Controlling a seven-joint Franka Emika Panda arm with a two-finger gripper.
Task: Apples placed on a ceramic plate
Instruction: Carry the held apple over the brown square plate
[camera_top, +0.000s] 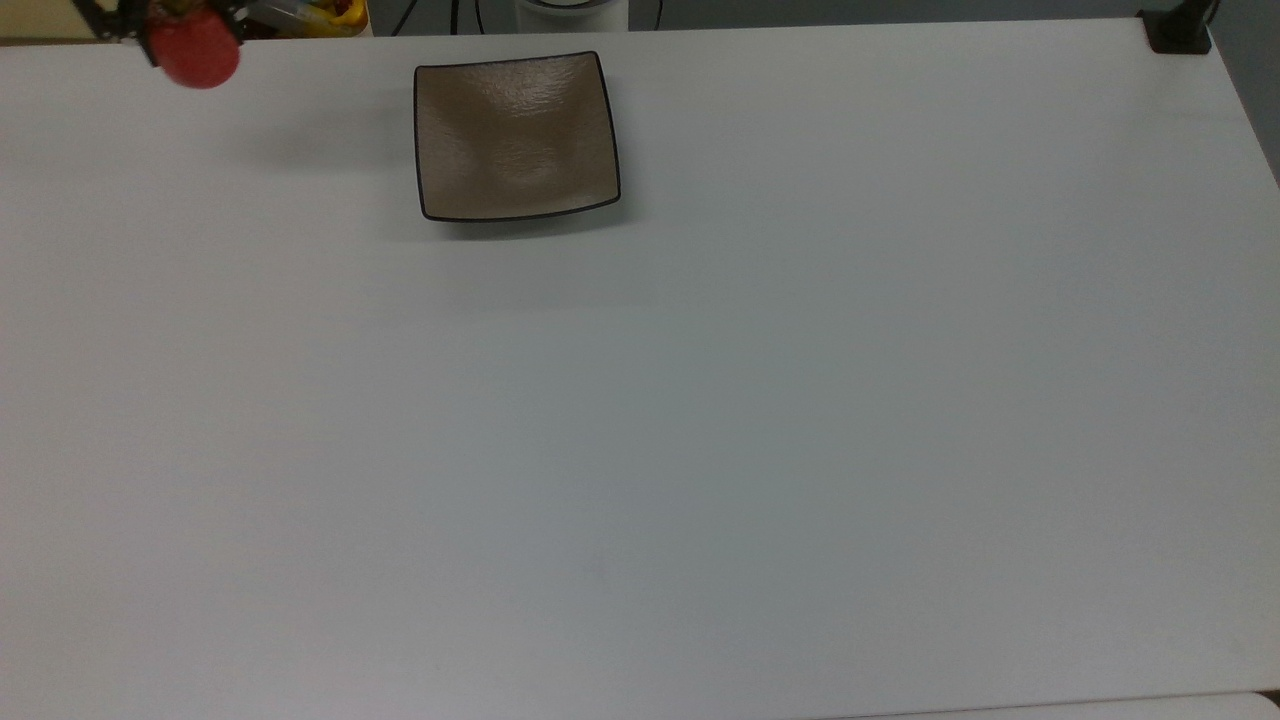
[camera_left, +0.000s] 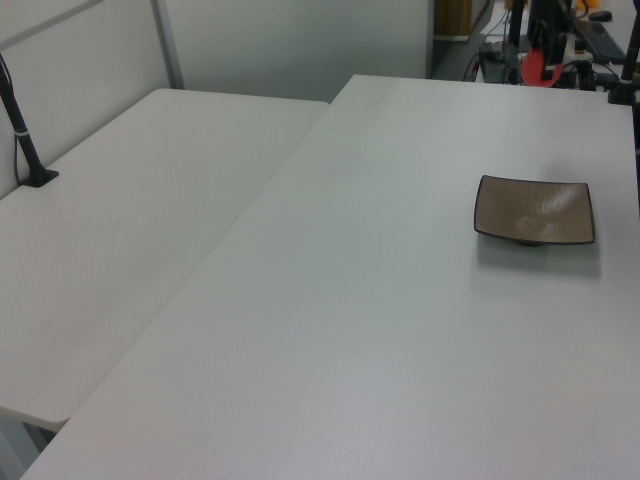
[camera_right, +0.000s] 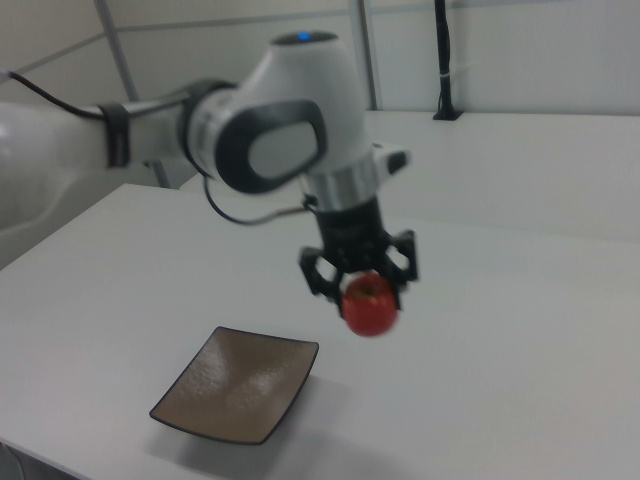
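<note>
A small glossy red apple hangs in the air, held from above by my gripper, which is shut on it. In the right view the apple floats well above the white table, up and to the right of the plate. The square brownish-tan ceramic plate with a thin dark rim lies bare near the table's far edge in the top view. In the left view the apple is high above the table's far end, beyond the plate.
The white table spreads wide and bare below and right of the plate in the top view. A black clamp post stands at its top right corner. A second white table adjoins at the left view's left.
</note>
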